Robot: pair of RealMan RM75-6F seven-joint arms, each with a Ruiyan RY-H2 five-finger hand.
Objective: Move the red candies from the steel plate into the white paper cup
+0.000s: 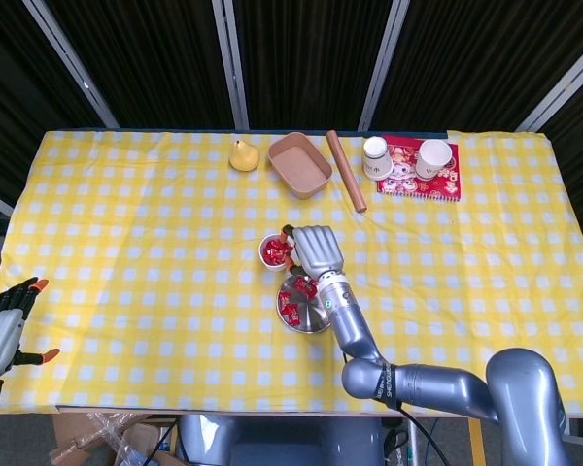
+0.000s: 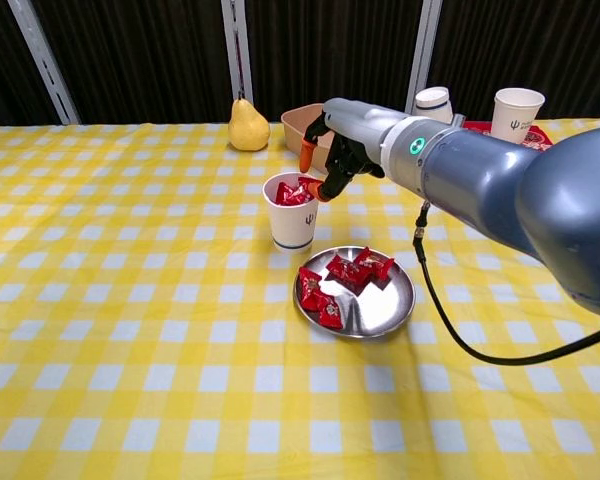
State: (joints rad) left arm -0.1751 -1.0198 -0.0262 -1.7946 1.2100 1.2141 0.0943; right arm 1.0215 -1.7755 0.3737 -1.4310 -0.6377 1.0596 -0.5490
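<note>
Right hand (image 2: pixel 332 150) hovers at the rim of the white paper cup (image 2: pixel 291 223), orange-tipped fingers (image 2: pixel 307 155) slightly apart over its mouth; cannot tell if it still pinches a candy. Cup holds red candies (image 2: pixel 293 193). Just beside it, steel plate (image 2: pixel 391 309) holds more red candies (image 2: pixel 342 279). Left hand (image 1: pixel 4 330) spread, empty, at table's near-left edge. Pear (image 2: pixel 246 127) behind.

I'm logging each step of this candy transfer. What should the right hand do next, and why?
Probably draw the right hand back and down to the steel plate: its fingers look spread over the white paper cup, and red candies remain there.
</note>
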